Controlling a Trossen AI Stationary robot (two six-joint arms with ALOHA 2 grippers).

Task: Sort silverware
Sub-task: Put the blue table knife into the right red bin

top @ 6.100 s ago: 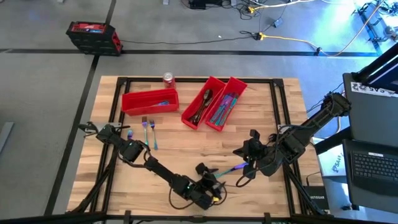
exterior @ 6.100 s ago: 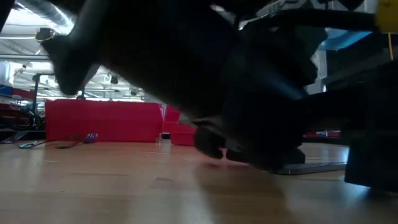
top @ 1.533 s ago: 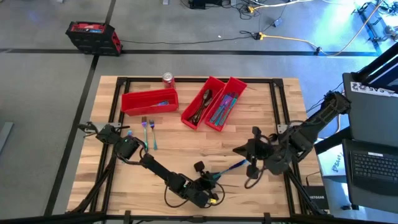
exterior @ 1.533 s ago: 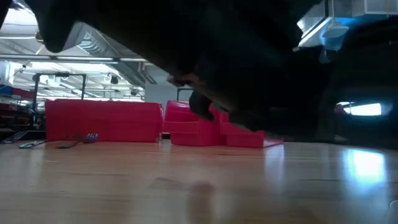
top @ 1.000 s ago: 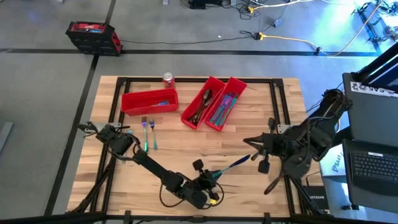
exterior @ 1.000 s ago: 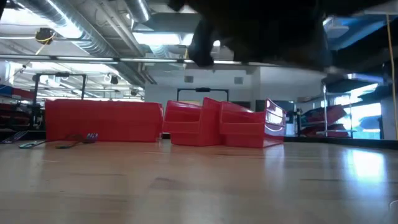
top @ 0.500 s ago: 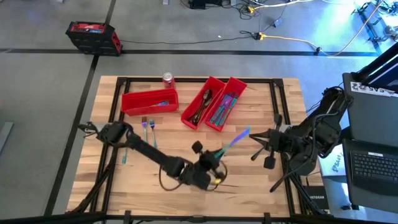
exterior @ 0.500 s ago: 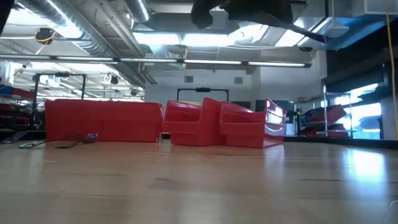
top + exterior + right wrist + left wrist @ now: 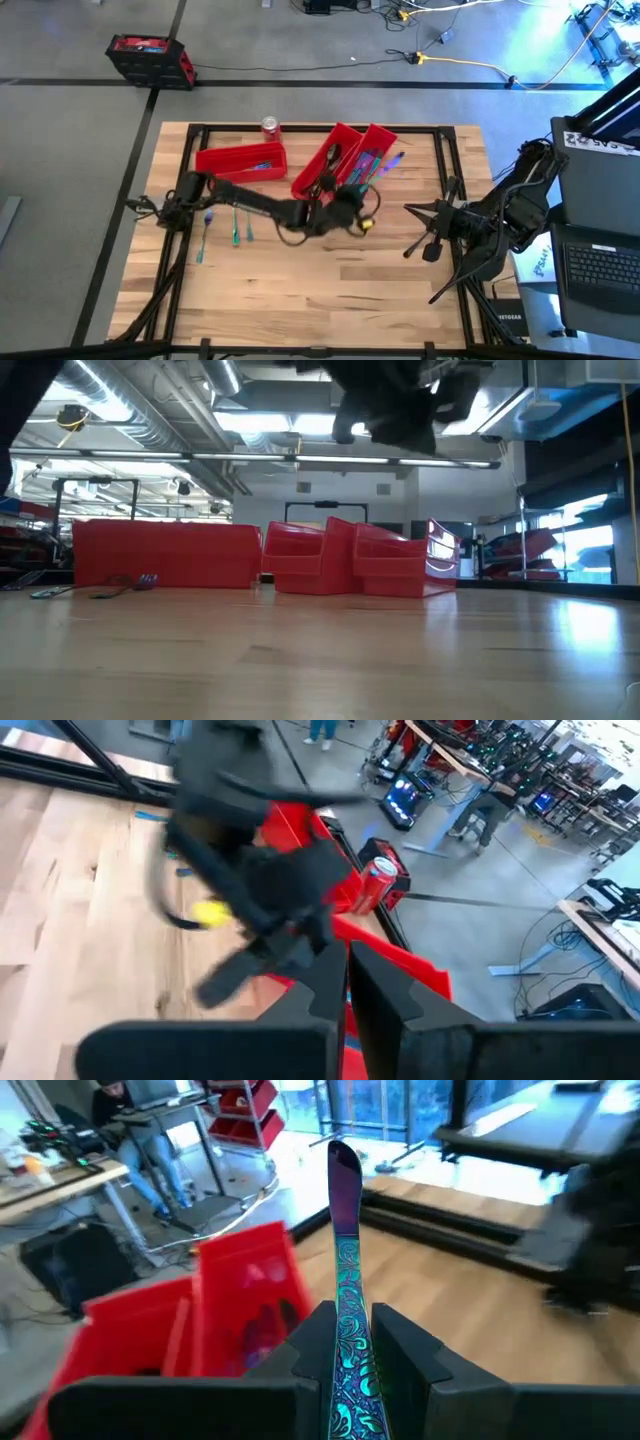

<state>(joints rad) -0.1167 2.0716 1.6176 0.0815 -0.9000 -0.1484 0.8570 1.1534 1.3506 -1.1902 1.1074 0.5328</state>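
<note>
Near edge of the table (image 9: 300,290) is bare wood. Right gripper (image 9: 408,245) sits off to the right side, fingers pressed together, holding nothing. Left gripper (image 9: 352,197) is mid-table, raised, clamped on an iridescent knife (image 9: 380,168); the blade sticks out past the fingers (image 9: 310,1345), just right of the two slanted bins (image 9: 345,165). Under and beside the arm, a few forks (image 9: 236,222) lie loose on the wood, near the left bin (image 9: 240,160). That bin holds teal pieces; the slanted pair hold dark spoons (image 9: 326,168) and more blue-purple cutlery. Can (image 9: 270,127) stands at the far edge, just behind the left bin.
</note>
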